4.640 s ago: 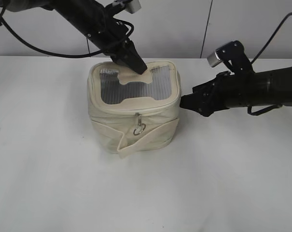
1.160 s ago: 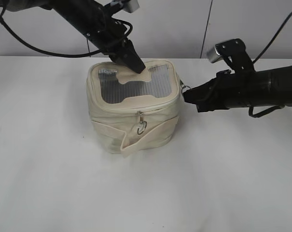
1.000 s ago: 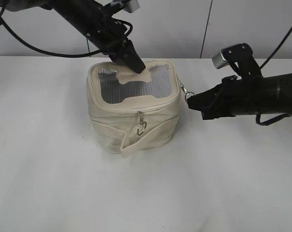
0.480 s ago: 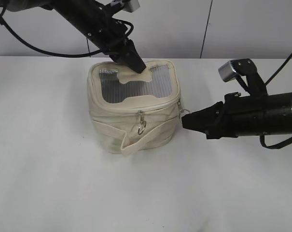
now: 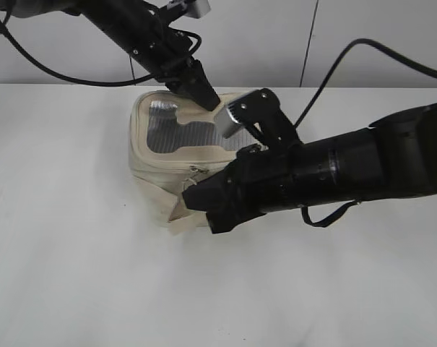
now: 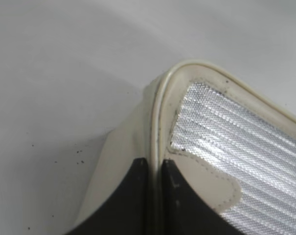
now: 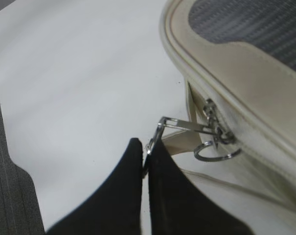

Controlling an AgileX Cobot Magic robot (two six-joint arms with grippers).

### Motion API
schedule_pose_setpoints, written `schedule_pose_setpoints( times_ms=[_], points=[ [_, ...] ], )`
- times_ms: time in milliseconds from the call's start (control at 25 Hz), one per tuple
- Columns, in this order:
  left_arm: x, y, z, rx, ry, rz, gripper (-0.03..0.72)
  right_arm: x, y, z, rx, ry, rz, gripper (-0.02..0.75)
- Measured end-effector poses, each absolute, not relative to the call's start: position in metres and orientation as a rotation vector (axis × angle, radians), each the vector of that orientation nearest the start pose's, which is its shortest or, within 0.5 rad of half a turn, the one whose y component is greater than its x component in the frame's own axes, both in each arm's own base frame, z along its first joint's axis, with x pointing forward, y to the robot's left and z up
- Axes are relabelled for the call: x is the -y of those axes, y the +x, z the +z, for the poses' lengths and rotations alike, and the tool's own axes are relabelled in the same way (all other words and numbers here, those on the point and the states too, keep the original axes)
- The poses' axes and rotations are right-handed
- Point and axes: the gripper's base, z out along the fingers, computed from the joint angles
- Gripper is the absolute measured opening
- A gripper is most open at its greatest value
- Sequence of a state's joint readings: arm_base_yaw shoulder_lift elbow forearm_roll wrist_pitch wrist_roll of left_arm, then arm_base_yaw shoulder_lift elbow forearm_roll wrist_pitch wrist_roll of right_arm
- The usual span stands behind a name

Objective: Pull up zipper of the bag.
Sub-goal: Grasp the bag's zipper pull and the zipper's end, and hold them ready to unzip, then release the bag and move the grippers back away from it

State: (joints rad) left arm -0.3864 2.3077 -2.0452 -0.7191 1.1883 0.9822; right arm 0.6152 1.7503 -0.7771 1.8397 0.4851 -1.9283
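Right wrist view: right tool [image 7: 147,152] clamped on the silver ring pull [image 7: 150,146] of the cream zipper [image 7: 214,120]. Left tool [image 6: 155,169] pinches the lid rim of the small boxy cream fabric bag [image 5: 160,155], mid-bench toward the far edge.

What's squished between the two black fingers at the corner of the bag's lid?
In the left wrist view, the left gripper pinches the bag's cream lid rim; only that piping sits between its fingers.
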Motion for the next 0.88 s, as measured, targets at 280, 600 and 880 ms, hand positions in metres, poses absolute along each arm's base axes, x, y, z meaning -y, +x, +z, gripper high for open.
schedule_pose_setpoints(
  times_ms=[280,600,880],
  points=[
    [0.243,0.431,0.215,-2.191,1.454,-0.822,0.065,-0.232,0.244,0.152,-2.241,-0.941,0.768,0.055],
    [0.225,0.437,0.252,-2.253,1.211,-0.782,0.332,-0.198,0.252,0.162,-2.402,-0.865,0.815,0.536],
    [0.18,0.437,0.3,-2.391,0.904,-0.633,0.302,-0.135,0.261,0.196,-2.55,-0.629,0.757,0.546]
  ],
)
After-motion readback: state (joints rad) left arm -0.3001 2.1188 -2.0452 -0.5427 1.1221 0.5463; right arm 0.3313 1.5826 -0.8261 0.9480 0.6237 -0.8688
